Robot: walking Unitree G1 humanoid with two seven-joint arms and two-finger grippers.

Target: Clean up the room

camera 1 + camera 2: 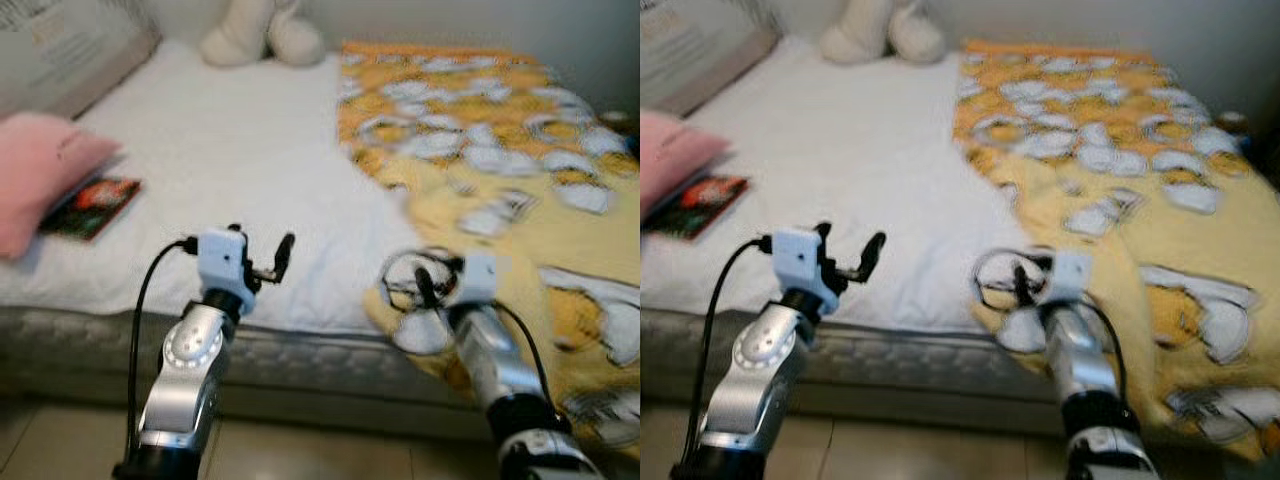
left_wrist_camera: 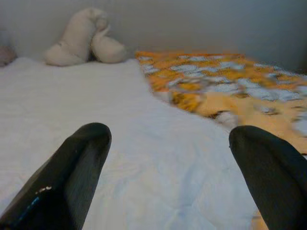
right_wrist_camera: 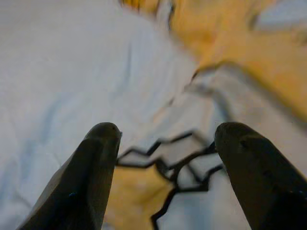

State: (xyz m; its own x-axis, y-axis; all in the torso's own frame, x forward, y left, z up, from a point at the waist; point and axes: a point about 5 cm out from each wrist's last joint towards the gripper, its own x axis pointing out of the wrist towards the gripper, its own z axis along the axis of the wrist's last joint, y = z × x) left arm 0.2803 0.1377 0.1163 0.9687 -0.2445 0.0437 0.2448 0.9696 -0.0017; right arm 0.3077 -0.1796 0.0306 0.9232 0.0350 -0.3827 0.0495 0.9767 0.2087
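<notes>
I have broad open sheet (image 1: 240, 150) ahead of the left gripper (image 1: 262, 262), whose fingers are spread, with nothing in its path up to the plush toy (image 1: 262, 32) at the wall. To its left lie a book (image 1: 92, 207) and a pink pillow (image 1: 40, 170), well apart from it. My right gripper (image 1: 420, 283), fingers parted, hangs just over the yellow blanket (image 1: 500, 180), whose rumpled edge lies right under it.
</notes>
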